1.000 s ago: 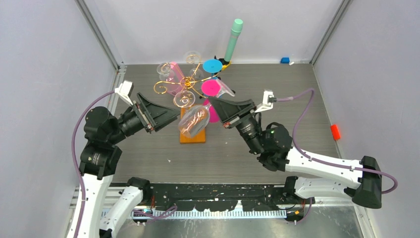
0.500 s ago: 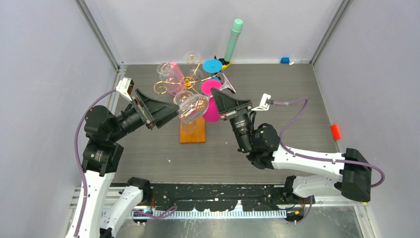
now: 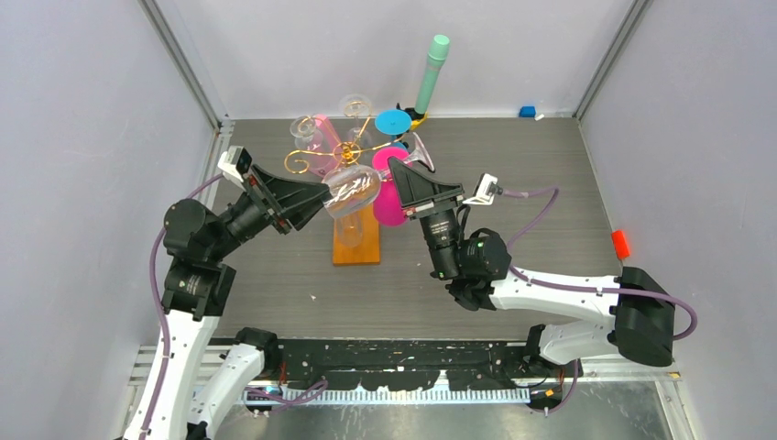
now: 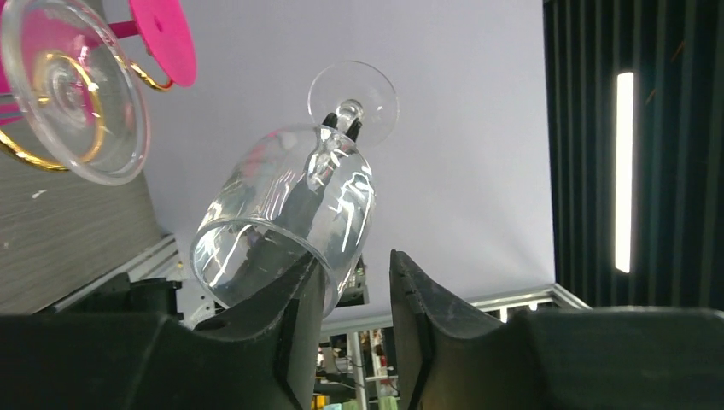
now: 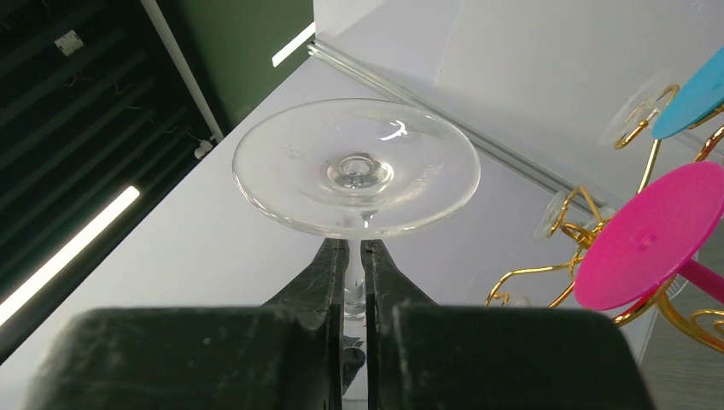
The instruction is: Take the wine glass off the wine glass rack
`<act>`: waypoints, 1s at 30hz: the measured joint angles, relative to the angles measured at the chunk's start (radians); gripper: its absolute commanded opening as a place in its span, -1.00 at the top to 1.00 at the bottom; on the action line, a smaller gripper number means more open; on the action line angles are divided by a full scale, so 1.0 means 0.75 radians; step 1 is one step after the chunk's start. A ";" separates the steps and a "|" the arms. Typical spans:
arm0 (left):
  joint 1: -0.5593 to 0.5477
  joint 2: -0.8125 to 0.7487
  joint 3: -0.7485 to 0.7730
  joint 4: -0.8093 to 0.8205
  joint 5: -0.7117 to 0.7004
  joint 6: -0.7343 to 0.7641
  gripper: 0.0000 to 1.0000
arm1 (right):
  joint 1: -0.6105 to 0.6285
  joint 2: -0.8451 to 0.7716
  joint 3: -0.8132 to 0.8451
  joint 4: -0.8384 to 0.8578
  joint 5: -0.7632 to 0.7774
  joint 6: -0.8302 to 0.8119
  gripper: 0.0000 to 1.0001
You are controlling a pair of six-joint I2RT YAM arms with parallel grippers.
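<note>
Raised higher, wine glass (image 3: 353, 190) stem clenched in right pincer (image 5: 354, 248); left pincer (image 4: 356, 260) closing beside rim.

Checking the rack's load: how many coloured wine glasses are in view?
2: a blue-footed glass at the wine glass rack's back, a magenta glass on its right. Others may be hidden.

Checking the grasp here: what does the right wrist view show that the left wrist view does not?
Only right wrist: a blue foot, and how the right fingers shut on the wine glass stem just under its foot. Only left wrist: the glass's bowl, rim by the open left fingers. Both: the held glass's foot, a pink foot, gold rack wire.
</note>
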 measured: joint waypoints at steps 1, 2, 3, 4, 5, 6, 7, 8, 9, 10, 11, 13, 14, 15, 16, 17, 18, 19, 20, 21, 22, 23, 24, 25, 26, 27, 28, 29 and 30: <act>0.001 0.003 0.000 0.017 0.000 -0.021 0.35 | 0.000 -0.001 0.000 0.008 0.000 0.005 0.99; 0.000 0.006 0.000 0.035 0.001 -0.035 0.36 | 0.000 -0.001 0.001 0.017 -0.002 0.012 0.99; 0.000 0.008 0.000 0.048 0.001 -0.048 0.37 | 0.000 -0.001 0.001 0.025 -0.003 0.018 0.99; 0.000 0.011 0.000 0.063 0.002 -0.060 0.38 | 0.000 -0.001 0.001 0.028 -0.003 0.023 0.99; -0.001 0.012 0.000 0.071 0.001 -0.065 0.38 | 0.000 -0.001 0.001 0.030 -0.003 0.028 0.99; -0.001 0.015 0.000 0.080 0.001 -0.069 0.39 | 0.000 -0.001 0.001 0.031 -0.003 0.036 0.99; -0.001 0.017 0.000 0.086 0.001 -0.075 0.40 | 0.000 -0.001 0.001 0.032 -0.003 0.043 0.99; -0.001 0.019 0.000 0.092 0.001 -0.079 0.42 | -0.001 -0.001 0.001 0.032 -0.003 0.048 0.99; -0.001 0.023 0.001 0.093 0.001 -0.082 0.44 | -0.001 -0.001 0.002 0.033 -0.003 0.052 0.99; -0.001 0.031 0.006 0.094 0.001 -0.084 0.47 | -0.002 -0.001 0.003 0.032 -0.002 0.053 0.99; -0.001 0.037 0.009 0.096 0.001 -0.086 0.54 | -0.003 -0.001 0.005 0.032 -0.002 0.054 0.99; -0.002 0.053 0.021 0.097 0.000 -0.088 0.69 | -0.007 -0.001 0.010 0.031 0.001 0.055 0.99; -0.003 0.059 0.027 0.098 0.000 -0.087 0.72 | -0.008 -0.001 0.012 0.033 0.002 0.058 0.99; -0.004 0.062 0.029 0.101 -0.001 -0.090 0.74 | -0.009 -0.001 0.013 0.034 0.003 0.060 0.99; -0.004 0.065 0.032 0.102 -0.001 -0.090 0.74 | -0.009 -0.001 0.013 0.034 0.006 0.061 0.99; -0.004 0.070 0.037 0.102 -0.001 -0.090 0.73 | -0.009 0.000 0.013 0.034 0.010 0.065 0.99; -0.004 0.075 0.044 0.103 0.000 -0.090 0.70 | -0.009 0.000 0.013 0.033 0.011 0.071 0.99; -0.005 0.082 0.052 0.105 0.001 -0.090 0.64 | -0.009 0.000 0.013 0.034 0.011 0.078 0.99; -0.006 0.087 0.056 0.108 0.002 -0.087 0.58 | -0.009 0.000 0.013 0.035 0.011 0.086 0.99; -0.007 0.090 0.061 0.112 0.002 -0.086 0.53 | -0.009 0.000 0.013 0.036 0.011 0.094 0.99; -0.008 0.093 0.062 0.114 0.002 -0.085 0.49 | -0.009 0.002 0.013 0.038 0.011 0.102 0.99; -0.009 0.093 0.062 0.115 0.001 -0.084 0.48 | -0.009 0.005 0.013 0.038 0.011 0.108 0.99; -0.009 0.093 0.062 0.115 0.001 -0.082 0.48 | -0.009 0.010 0.013 0.038 0.010 0.117 0.99; -0.010 0.093 0.062 0.115 0.001 -0.081 0.49 | -0.009 0.015 0.013 0.038 0.010 0.123 0.99; -0.010 0.094 0.062 0.115 0.002 -0.081 0.52 | -0.009 0.020 0.013 0.038 0.010 0.132 0.99; -0.010 0.096 0.062 0.115 0.002 -0.078 0.55 | -0.009 0.025 0.013 0.040 0.010 0.141 0.99; -0.010 0.099 0.063 0.114 0.002 -0.074 0.62 | -0.009 0.028 0.013 0.039 0.010 0.149 0.99; -0.010 0.102 0.064 0.114 0.002 -0.067 0.73 | -0.009 0.030 0.013 0.038 0.010 0.154 0.99; -0.010 0.103 0.067 0.113 0.002 -0.056 0.84 | -0.009 0.031 0.014 0.038 0.010 0.158 0.99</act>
